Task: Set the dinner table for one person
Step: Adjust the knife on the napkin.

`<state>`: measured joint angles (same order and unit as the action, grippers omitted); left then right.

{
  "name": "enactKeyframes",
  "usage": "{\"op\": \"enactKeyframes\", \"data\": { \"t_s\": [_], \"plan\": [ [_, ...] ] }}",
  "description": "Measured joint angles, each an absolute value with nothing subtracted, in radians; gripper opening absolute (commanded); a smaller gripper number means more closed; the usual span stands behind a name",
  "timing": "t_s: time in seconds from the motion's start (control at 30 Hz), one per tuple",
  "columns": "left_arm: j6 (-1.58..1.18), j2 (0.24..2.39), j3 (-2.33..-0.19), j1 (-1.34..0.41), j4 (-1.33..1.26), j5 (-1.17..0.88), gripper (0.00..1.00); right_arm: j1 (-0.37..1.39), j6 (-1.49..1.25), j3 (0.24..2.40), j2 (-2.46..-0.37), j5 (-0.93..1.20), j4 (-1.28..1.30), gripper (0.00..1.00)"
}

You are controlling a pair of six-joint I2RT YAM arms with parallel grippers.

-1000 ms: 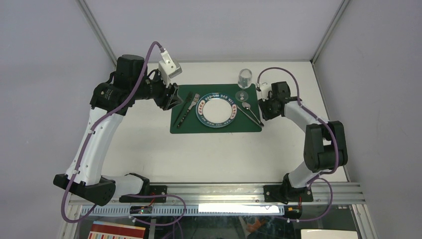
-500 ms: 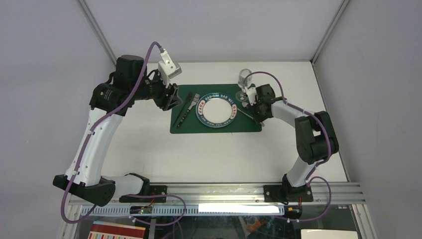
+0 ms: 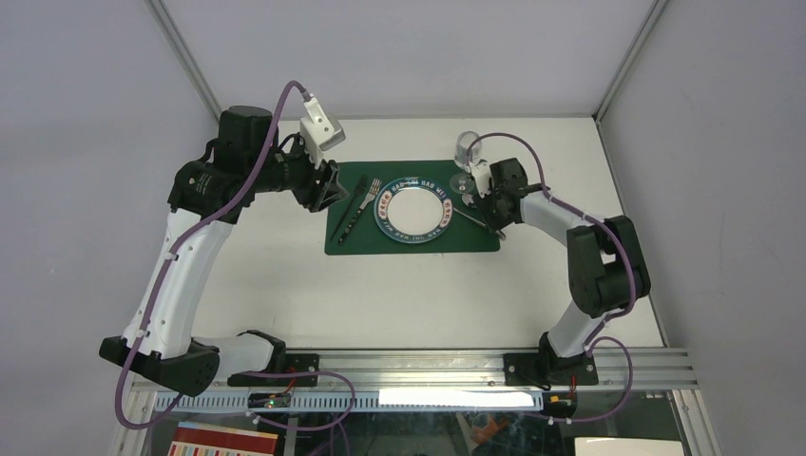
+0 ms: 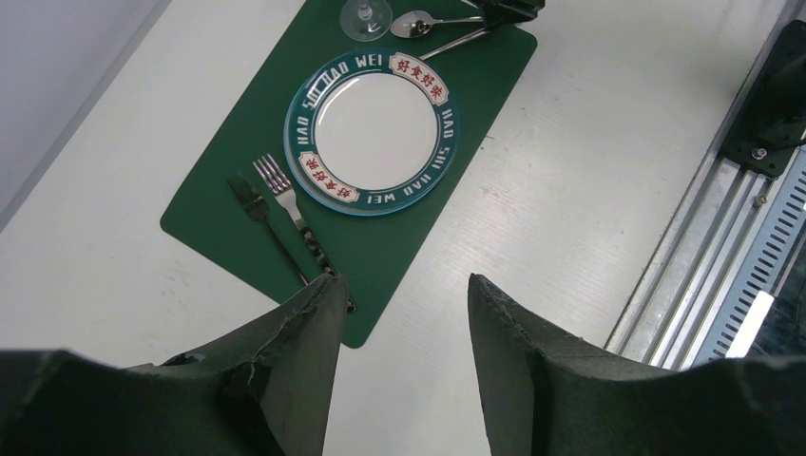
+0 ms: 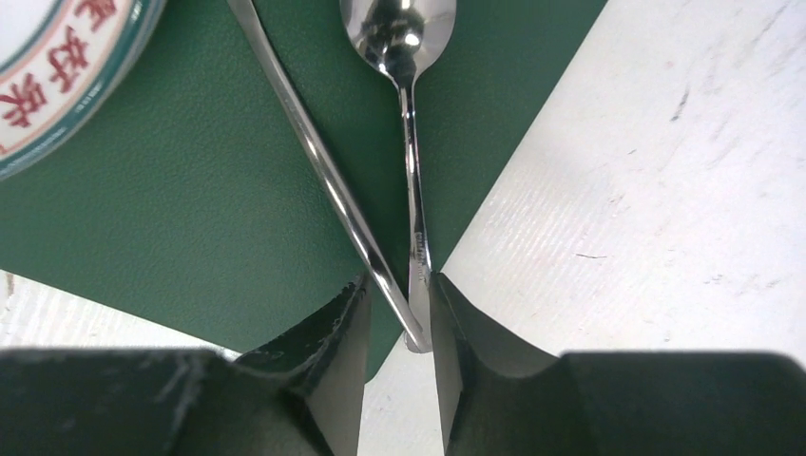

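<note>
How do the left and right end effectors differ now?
The left end effector stands half open around nothing; the right end effector is narrower, its fingers straddling the handle ends of the spoon and a silver utensil. The left hangs high beside the fork end of the placemat; the right sits low at the opposite edge. Both have black fingers.

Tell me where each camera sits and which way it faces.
Top external: fixed above and behind the arm bases, looking down on the dinner table; both arms show whole.
Left wrist: off the green placemat's left edge, looking across it at two forks and the plate; left end effector open and empty in the foreground.
Right wrist: low over the placemat's corner, on the spoon and a second silver handle; right end effector flanks their ends.
Shared: top external and left wrist both show plate, forks, spoon.
</note>
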<state>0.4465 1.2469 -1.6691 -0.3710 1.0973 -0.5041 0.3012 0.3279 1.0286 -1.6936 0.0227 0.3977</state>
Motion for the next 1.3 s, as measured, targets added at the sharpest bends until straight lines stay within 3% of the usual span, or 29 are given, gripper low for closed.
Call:
{"op": "enactKeyframes", "data": {
  "t_s": [1.3],
  "plan": [
    [0.447,1.217,-1.652,-0.357,1.09,-0.508,0.52,0.292,0.351,0.976,-1.679,-0.046,0.373,0.3]
  ]
}}
